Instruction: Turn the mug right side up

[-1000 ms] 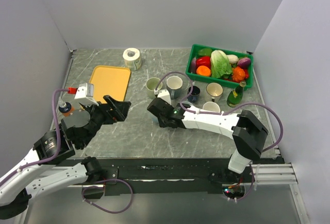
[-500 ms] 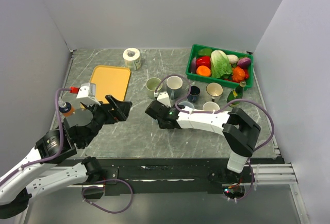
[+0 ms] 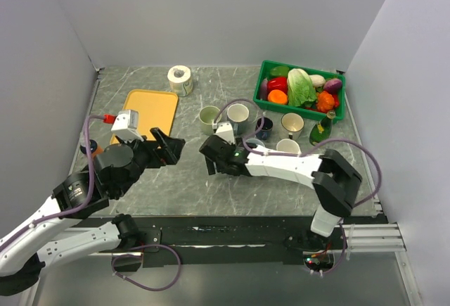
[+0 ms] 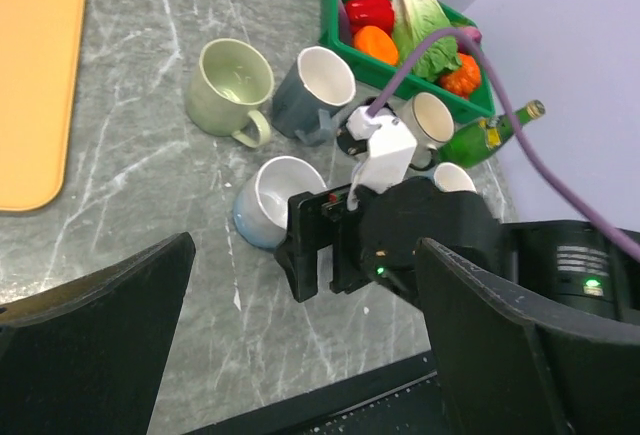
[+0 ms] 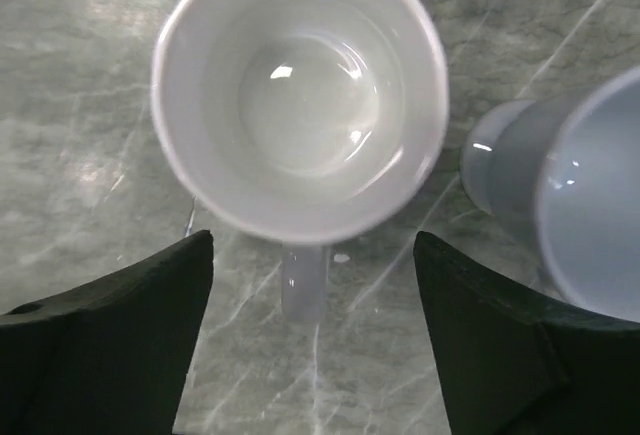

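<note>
The mug, pale blue outside and white inside, stands upright on the grey marbled table with its mouth up. It also shows in the left wrist view, mug. My right gripper hovers just beside it, open. Its handle points into the gap between the fingers without touching them. In the top view the right gripper covers the mug. My left gripper is open and holds nothing, a short way left of the mug and facing it.
Several other mugs stand upright close behind and right of it: green, grey, dark blue, beige, white and pale blue. Also here: a green vegetable crate, a green bottle, an orange tray and a paper roll.
My right gripper has gone from shut to open, and the mug now stands free beside it. The left arm has edged slightly forward and to the right.
</note>
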